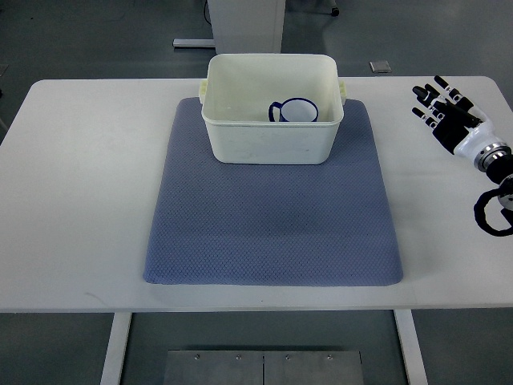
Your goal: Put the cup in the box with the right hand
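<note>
A big white table with a smooth flat top (72, 200) fills most of the view. It has rounded corners and stands on white legs (116, 346). Under it is a dark grey floor (96, 36). On the floor at the near edge lies a flat grey metal plate (263, 367). Past the far side of the table stands a white post on a flat foot (244, 24). A small grey square thing (380, 66) sits on the floor just past the far right of the table.

A soft blue-grey square mat with a bumpy pattern (272, 224) lies flat in the middle of the table. The near part of the mat has nothing on it.

The right hand (445, 112), black with white parts, is over the far right side of the table, well apart from the mat. Its fingers (429, 98) are stretched out and spread, pointing to the far left. It holds nothing. A black cable loop (493, 210) hangs by its wrist.

A cream plastic box with tall walls and small side handles (271, 143) stands on the far part of the mat. The white cup with a dark blue rim and a blue handle (296, 111) is inside the box, toward its right side. The cup seems to be tipped, with its open mouth showing, and its handle is on the left.
</note>
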